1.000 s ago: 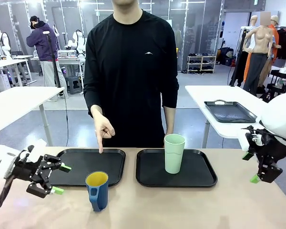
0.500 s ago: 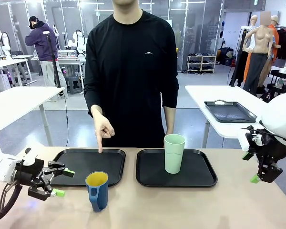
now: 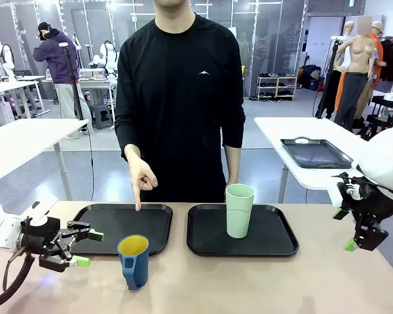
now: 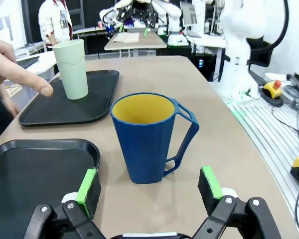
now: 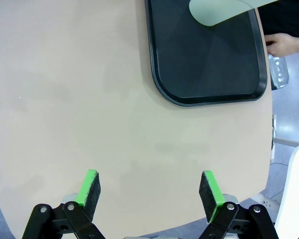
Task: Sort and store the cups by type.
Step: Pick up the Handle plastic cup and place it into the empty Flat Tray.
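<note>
Left gripper (image 3: 86, 248) and right gripper (image 5: 149, 186): jaws spread wide, both empty. Two black trays: left tray (image 3: 154, 226), right tray (image 3: 275, 237). Two cups: green tumbler (image 3: 239, 210) upright on the right tray; blue mug (image 3: 134, 261) on the table (image 3: 262, 281), just beside the left gripper.

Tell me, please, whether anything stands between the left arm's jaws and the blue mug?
Nothing visible does. The left arm's jaws stand open and face the blue mug, with only bare table between them. The near corner of the black tray lies to one side of that path, not across it.
</note>
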`<state>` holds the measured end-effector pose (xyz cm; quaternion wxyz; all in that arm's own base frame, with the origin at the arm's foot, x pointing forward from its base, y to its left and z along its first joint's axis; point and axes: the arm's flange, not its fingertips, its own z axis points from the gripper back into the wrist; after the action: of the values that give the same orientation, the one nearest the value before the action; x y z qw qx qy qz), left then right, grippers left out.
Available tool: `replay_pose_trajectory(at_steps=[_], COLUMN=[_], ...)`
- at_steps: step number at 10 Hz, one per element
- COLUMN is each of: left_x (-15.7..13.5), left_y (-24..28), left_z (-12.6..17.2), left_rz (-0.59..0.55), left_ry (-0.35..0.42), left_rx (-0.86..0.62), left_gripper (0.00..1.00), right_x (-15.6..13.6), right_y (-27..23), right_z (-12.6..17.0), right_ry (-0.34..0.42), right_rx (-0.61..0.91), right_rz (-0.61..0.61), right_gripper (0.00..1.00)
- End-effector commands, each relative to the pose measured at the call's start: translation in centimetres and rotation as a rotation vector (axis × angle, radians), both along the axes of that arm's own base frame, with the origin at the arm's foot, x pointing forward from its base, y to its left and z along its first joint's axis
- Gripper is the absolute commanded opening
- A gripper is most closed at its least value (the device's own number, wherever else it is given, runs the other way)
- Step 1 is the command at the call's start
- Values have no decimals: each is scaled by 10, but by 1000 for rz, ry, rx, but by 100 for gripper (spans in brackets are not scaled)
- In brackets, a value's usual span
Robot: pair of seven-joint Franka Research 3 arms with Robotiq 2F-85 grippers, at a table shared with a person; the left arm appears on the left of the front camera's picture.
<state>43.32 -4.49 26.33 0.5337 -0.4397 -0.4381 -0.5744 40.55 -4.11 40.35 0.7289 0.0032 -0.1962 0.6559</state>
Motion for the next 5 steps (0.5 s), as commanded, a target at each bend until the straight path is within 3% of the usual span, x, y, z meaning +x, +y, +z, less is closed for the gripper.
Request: replay_pose_trajectory(at_steps=[1,5], left_x=[0,0], left_y=[0,0], left_z=[4,1], left_rz=[-2,0], left_ry=[-17,-2], left_rx=[15,2], left_gripper=[100,100], right_x=[-1,-1], right_y=[2,2], right_z=[1,1], right_ry=[0,0], right_rx=[-11,-11], right_rz=[-22,-22], right_gripper=[100,100])
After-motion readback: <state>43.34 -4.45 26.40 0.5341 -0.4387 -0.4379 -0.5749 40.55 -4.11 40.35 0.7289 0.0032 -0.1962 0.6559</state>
